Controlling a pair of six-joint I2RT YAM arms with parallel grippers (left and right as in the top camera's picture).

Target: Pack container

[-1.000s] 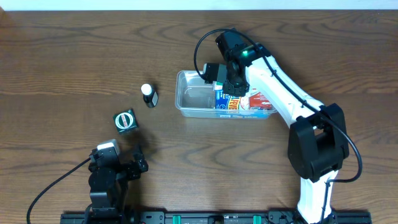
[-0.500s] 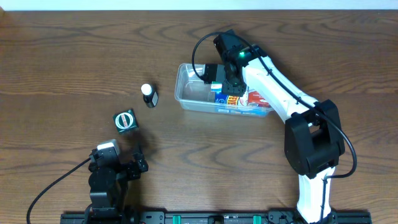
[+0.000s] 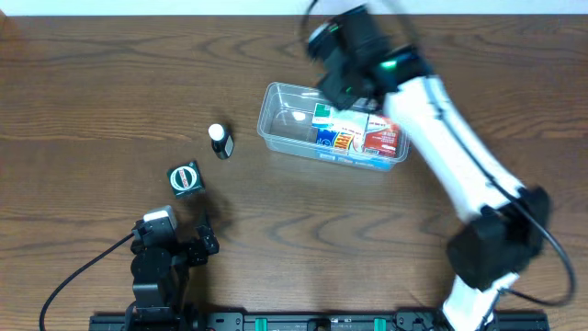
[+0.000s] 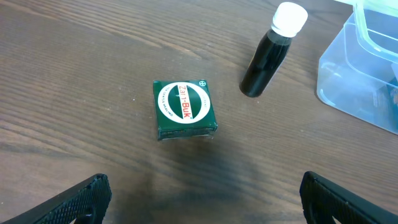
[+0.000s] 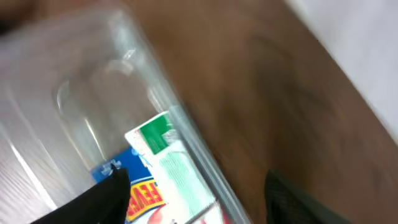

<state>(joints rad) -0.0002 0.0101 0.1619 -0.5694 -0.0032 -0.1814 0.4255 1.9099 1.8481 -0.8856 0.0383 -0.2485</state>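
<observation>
The clear plastic container (image 3: pixel 280 124) lies at the table's centre and holds a blue, white and green carton (image 3: pixel 333 131) and a red and white pack (image 3: pixel 381 138); its left part is bare. It also shows in the right wrist view (image 5: pixel 93 106) with the carton (image 5: pixel 168 162). My right gripper (image 5: pixel 199 193) is open and empty, raised above the container's far rim, blurred by motion. A small green box (image 4: pixel 185 109) and a black bottle with a white cap (image 4: pixel 268 56) lie on the table left of the container. My left gripper (image 4: pixel 202 199) is open and empty, near the front edge, short of the green box.
The green box (image 3: pixel 185 177) and the bottle (image 3: pixel 219 141) lie apart from each other, between the left arm and the container. The container's corner (image 4: pixel 367 68) shows at the right of the left wrist view.
My right gripper has let go of the carton in the container and risen up and back, away from it. The container has shifted slightly. The left arm has not moved.
</observation>
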